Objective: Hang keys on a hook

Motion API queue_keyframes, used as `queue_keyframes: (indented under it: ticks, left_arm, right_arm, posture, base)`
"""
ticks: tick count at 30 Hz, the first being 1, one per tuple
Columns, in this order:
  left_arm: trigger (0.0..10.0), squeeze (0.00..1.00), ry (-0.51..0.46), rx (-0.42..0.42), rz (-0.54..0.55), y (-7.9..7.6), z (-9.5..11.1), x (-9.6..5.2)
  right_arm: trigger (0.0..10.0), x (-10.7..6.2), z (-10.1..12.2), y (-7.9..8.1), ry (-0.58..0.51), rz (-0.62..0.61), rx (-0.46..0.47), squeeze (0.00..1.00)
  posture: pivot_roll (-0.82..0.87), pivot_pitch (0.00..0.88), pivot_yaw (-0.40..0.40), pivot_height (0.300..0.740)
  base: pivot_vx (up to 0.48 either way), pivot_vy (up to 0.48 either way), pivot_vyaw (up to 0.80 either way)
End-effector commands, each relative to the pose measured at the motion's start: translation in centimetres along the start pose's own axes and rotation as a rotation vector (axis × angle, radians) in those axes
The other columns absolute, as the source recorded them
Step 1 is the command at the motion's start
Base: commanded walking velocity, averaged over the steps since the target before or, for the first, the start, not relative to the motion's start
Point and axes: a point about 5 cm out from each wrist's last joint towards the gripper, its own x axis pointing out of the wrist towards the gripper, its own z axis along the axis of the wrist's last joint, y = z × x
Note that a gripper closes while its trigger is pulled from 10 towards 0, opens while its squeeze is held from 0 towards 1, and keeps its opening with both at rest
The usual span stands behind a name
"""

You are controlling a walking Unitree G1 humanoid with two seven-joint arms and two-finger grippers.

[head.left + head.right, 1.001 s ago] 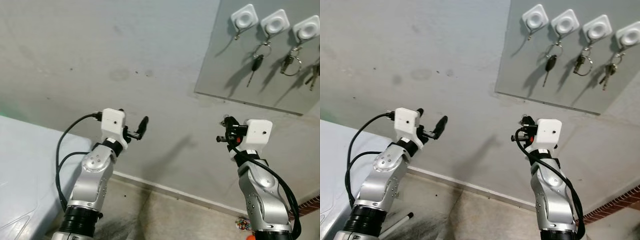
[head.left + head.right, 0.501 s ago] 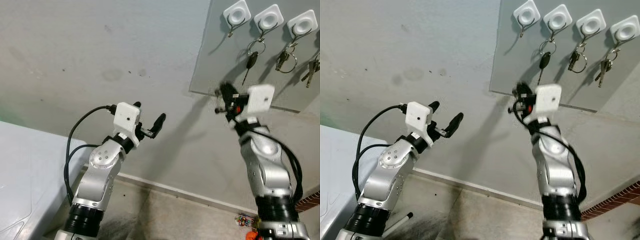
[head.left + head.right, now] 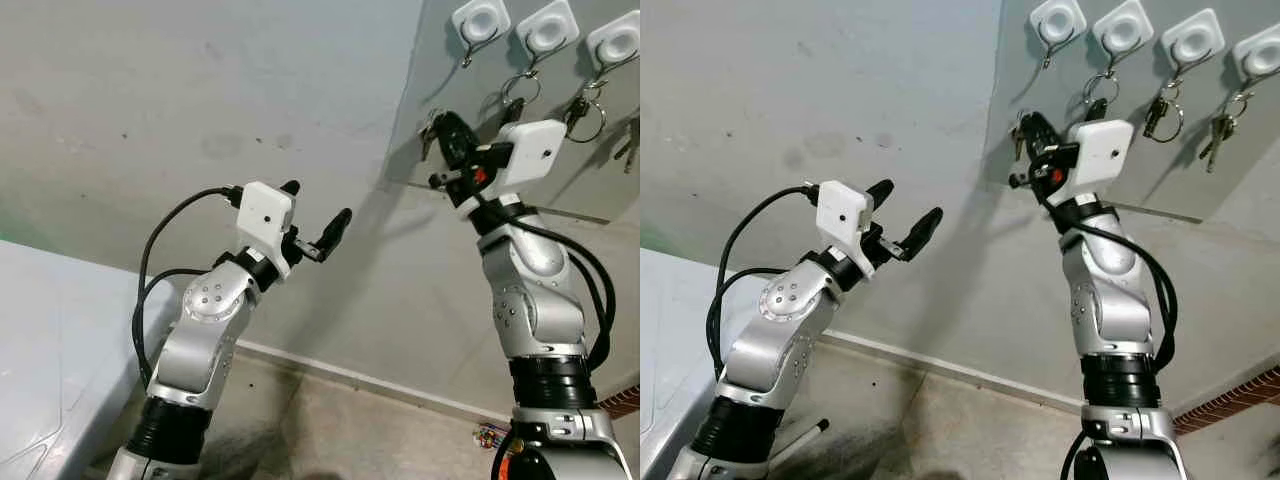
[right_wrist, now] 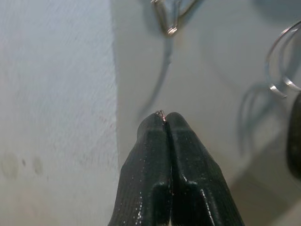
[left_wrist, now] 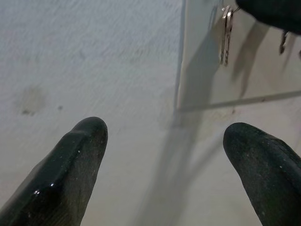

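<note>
A grey board (image 3: 590, 175) on the wall carries white hooks. The leftmost hook (image 3: 478, 24) is bare; the one beside it (image 3: 548, 30) holds a black key (image 3: 511, 104), and a further hook (image 3: 612, 40) holds a key ring. My right gripper (image 3: 448, 135) is raised in front of the board's left edge, below the bare hook, and is shut on a small bunch of keys (image 3: 430, 128) that dangles from its tips. In the right wrist view the fingertips (image 4: 162, 123) are pressed together under the hook's metal tip (image 4: 169, 26). My left gripper (image 3: 316, 214) is open, in front of the bare wall.
A white surface (image 3: 40, 340) lies at the lower left. A baseboard (image 3: 350, 375) runs along the foot of the wall. A small colourful object (image 3: 490, 437) lies on the floor by my right arm, and a white stick (image 3: 805, 435) lies at the left.
My right arm has risen from just below the board to the board's left edge, carrying the keys up under the bare hook. The left arm has lifted a little.
</note>
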Motion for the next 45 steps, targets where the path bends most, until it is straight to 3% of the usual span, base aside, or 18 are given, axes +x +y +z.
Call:
queue_keyframes:
  ticks: [1, 10, 23, 45]
  left_arm:
    - [10.0, 0.00, -0.024, 0.004, -0.022, -0.2, 0.9, 0.2]
    - [10.0, 0.00, -0.027, 0.012, -0.035, -0.2, 1.3, -0.1]
    - [10.0, 0.00, -0.033, 0.006, -0.056, -0.8, 1.4, 0.1]
    - [10.0, 0.00, -0.018, -0.011, -0.036, -0.8, 0.9, -0.2]
  right_arm:
    - [10.0, 0.3, 0.8, -0.4, -0.047, -0.018, 0.029, 0.00]
    - [10.0, -0.3, 1.4, -0.8, -0.087, 0.018, 0.083, 0.00]
    - [10.0, -0.5, 2.4, 0.6, -0.124, 0.141, 0.140, 0.00]
    - [10.0, -1.2, 4.3, 0.9, -0.195, 0.174, 0.183, 0.00]
  posture:
    - [0.00, 0.127, 0.023, 0.740]
    - [0.01, 0.119, 0.025, 0.740]
    - [0.00, 0.113, 0.019, 0.740]
    - [0.00, 0.128, 0.018, 0.740]
  base:
    - [0.000, 0.000, 0.00]
    - [0.000, 0.000, 0.00]
    - [0.000, 0.000, 0.00]
    - [0.000, 0.000, 0.00]
